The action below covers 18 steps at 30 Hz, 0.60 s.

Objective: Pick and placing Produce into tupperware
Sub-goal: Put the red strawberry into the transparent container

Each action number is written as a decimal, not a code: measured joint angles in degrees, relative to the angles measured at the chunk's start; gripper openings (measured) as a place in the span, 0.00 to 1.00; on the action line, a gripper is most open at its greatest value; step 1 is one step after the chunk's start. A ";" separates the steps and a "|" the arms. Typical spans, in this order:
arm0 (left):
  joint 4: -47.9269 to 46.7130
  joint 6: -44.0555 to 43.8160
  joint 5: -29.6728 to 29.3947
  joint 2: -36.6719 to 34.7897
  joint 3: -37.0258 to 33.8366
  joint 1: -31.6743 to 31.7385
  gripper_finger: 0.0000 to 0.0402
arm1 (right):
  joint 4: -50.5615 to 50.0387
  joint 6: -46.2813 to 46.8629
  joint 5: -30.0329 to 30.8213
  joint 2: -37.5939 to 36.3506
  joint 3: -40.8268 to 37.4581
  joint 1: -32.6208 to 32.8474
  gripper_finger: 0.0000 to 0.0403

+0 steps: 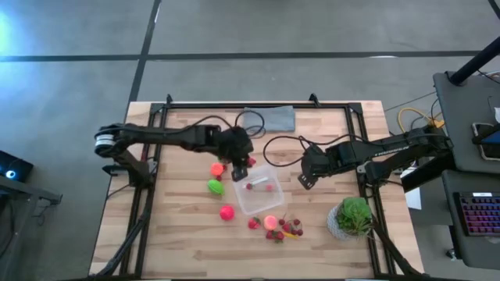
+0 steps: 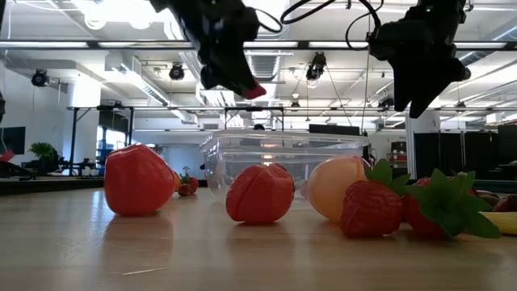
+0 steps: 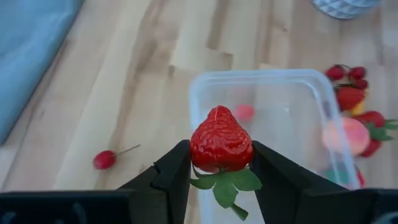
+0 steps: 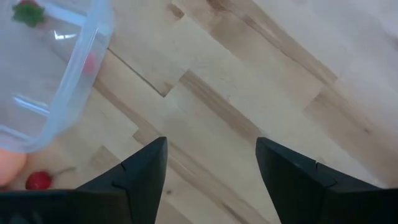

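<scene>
My left gripper (image 1: 244, 161) hangs over the far left corner of the clear tupperware (image 1: 258, 190), shut on a red strawberry (image 3: 221, 134) with green leaves. A small pink-red piece (image 3: 244, 112) lies in the box. On the table to its left lie an orange ball (image 1: 217, 168), a green ball (image 1: 215, 186) and a pink ball (image 1: 226, 212). Near its front lie a peach ball (image 1: 270, 222), strawberries (image 1: 255, 224) and cherries (image 1: 294, 228). My right gripper (image 4: 211, 149) hovers open to the right of the box, over bare wood. My left gripper pinches the strawberry between its two fingers (image 3: 177, 163), on the fruit's two sides near the leafy end (image 3: 219, 160). The fingers slant down from the table's left side. The strawberry is lifted clear above the box, its tip pointing away from the gripper, the leaves toward it.
A grey cloth (image 1: 269, 119) lies at the table's far edge. A potted plant (image 1: 353, 217) stands at the near right. A loose cherry (image 3: 104, 160) lies on the wood beside the box. Black cables (image 1: 281, 144) trail across the table behind the box.
</scene>
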 joint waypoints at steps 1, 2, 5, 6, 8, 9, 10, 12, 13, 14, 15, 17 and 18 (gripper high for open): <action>0.22 -1.00 -0.01 -0.02 0.00 -0.93 0.32 | -0.04 1.57 0.00 0.00 0.00 0.00 0.59; 0.23 -2.12 -0.02 -0.02 0.00 -1.91 0.32 | -0.06 3.27 0.00 0.00 0.00 0.00 0.59; 0.12 -5.26 -0.03 0.03 -0.37 -5.18 0.32 | -0.64 10.24 -0.30 0.00 0.00 0.01 0.59; 0.20 -5.65 -0.01 0.13 -0.71 -6.39 0.32 | -0.90 12.63 -0.93 -0.01 0.00 0.13 0.59; 0.24 -6.99 -0.43 0.15 -2.09 -8.93 0.32 | -0.93 16.28 -1.56 -0.03 0.00 0.77 0.59; 0.28 -7.27 -0.81 0.13 -3.12 -10.21 0.32 | -1.06 18.28 -1.53 -0.07 0.02 1.24 0.59; 0.65 -7.78 -1.55 0.15 -4.23 -11.43 0.32 | -1.43 20.20 -1.53 -0.16 0.20 1.80 0.59; 1.73 -8.55 -3.06 0.15 -6.50 -13.81 0.32 | -1.84 23.16 -0.91 -0.54 0.78 3.01 0.59; 2.51 -8.58 -3.49 0.15 -7.73 -14.80 0.32 | -2.03 24.48 -0.15 -0.79 1.15 3.73 0.59; 3.29 -8.85 -3.94 0.15 -8.75 -15.66 0.32 | -2.06 25.63 0.69 -0.97 1.47 4.47 0.59; 3.88 -9.98 -5.16 0.16 -9.55 -16.52 0.32 | -2.13 26.66 1.53 -1.10 1.86 5.13 0.59; 6.33 -13.36 -8.24 0.17 -10.78 -17.73 0.34 | -2.09 27.84 2.79 -1.16 2.69 6.22 0.60; 7.94 -14.42 -9.67 0.17 -11.26 -18.16 0.35 | -2.05 28.05 3.06 -1.16 3.07 6.63 0.60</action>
